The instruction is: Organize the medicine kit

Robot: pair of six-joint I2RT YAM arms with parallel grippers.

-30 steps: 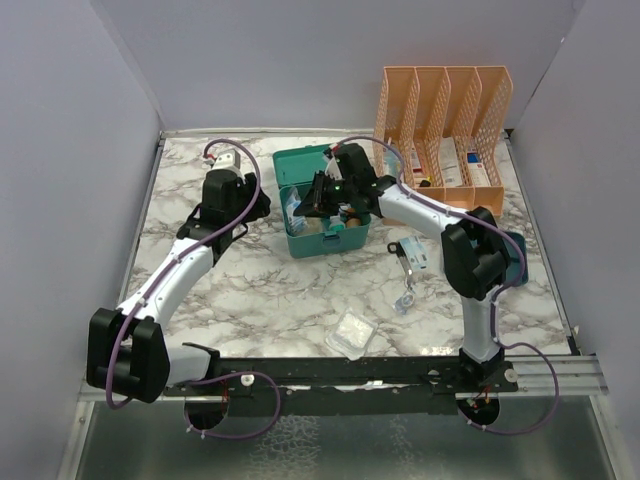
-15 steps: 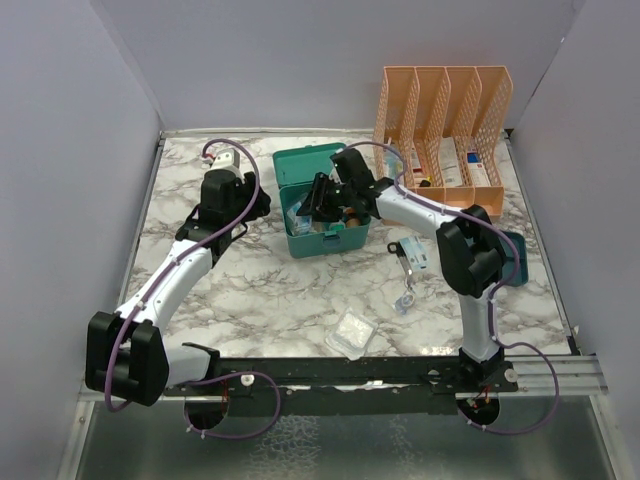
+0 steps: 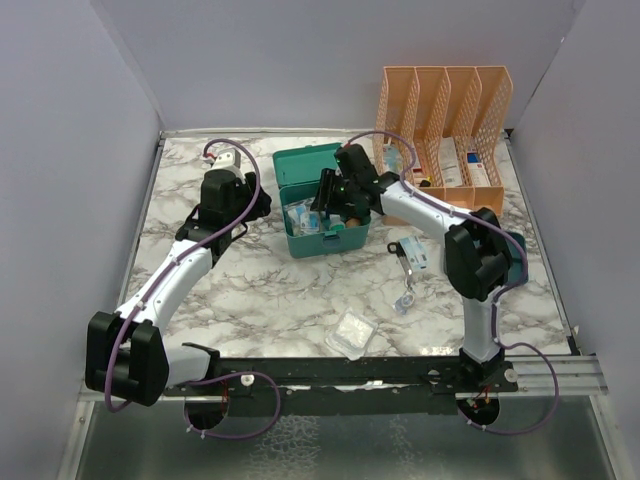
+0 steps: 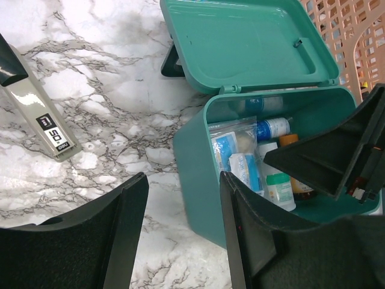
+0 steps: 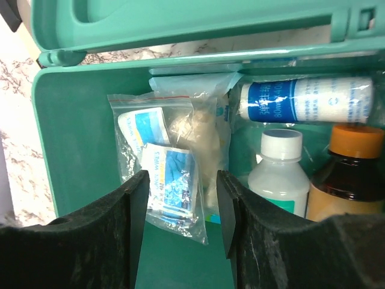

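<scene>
— Nearest the arm bases, what lies on the worktop [image 3: 280, 290]?

— One clear packet [image 3: 352, 333], flat on the marble. A little beyond it, to the right, are some small items [image 3: 408, 258] I cannot make out.

— And the medicine kit?

— Further back, about mid-worktop. The medicine kit [image 3: 325, 240] stands with its lid [image 4: 240, 36] thrown back on the hinge.

— Where is the right end effector?

— The right end effector [image 5: 180, 177] hangs over the kit's open box, fingers about half open and gripping nothing. Below the gap lies a clear bag [image 5: 162, 162] of blue-and-white sachets. To its right stand a white bottle [image 5: 280, 171] and a brown bottle [image 5: 349, 174] with an orange cap, and a gauze roll [image 5: 304, 99] lies behind them by the hinge wall.

— The left one?

— The left end effector [image 4: 183, 177] is outside the kit, near its left side, fingers apart and empty. A grey box [image 4: 42, 114] lies further left.

— Behind all that?

— An orange mesh file organizer [image 3: 440, 100], at the far right.
</scene>
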